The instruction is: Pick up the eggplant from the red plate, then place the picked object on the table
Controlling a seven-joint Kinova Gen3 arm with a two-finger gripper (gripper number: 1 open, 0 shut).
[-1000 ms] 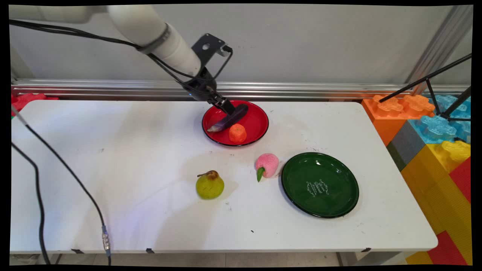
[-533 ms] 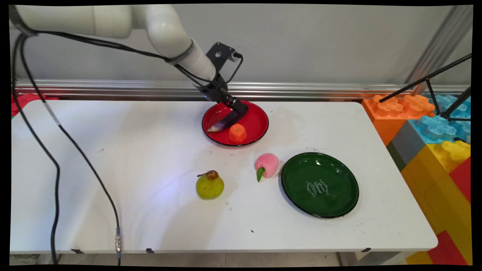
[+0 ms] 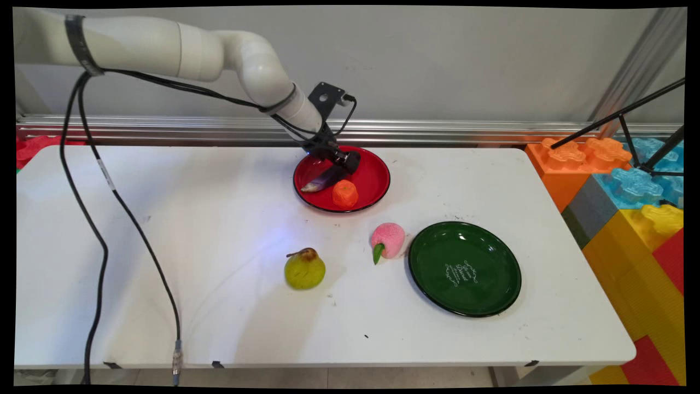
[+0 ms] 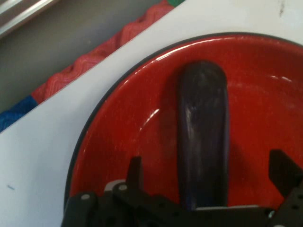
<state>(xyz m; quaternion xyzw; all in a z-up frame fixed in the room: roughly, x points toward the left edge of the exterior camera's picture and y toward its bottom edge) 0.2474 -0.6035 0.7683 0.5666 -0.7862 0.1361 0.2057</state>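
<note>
A: Where does the eggplant (image 3: 328, 178) lie?

B: It lies in the red plate (image 3: 372, 180), in the left half, with the pale stem end toward the plate's left rim and the dark end toward the back. Just beside it, in the front part of the same plate, sits an orange fruit (image 3: 345, 193).

A: And the jaws?

B: The gripper (image 3: 347, 162) is low over the back end of the eggplant. In the hand view the eggplant (image 4: 203, 137) runs up the middle, between the two fingers (image 4: 135, 172). The jaws are spread wide, one on each side, and I see red plate between each finger and the eggplant, so they do not pinch it. If the gripper touches it from above, I cannot tell.

A: How much room is there around?

B: The red plate (image 4: 118, 127) stands near the back edge of the table (image 3: 191, 219). Behind it is only a narrow strip of table, then a metal rail (image 3: 465, 130) along the wall. To the left the table is wide and bare. In front, well apart from the plate, are a pink peach (image 3: 388, 241) and a yellow-green pear (image 3: 304, 269). The peach is just beside the green plate (image 3: 465, 268), almost touching its left rim. A black cable (image 3: 98, 219) hangs from the arm over the left part of the table.
</note>
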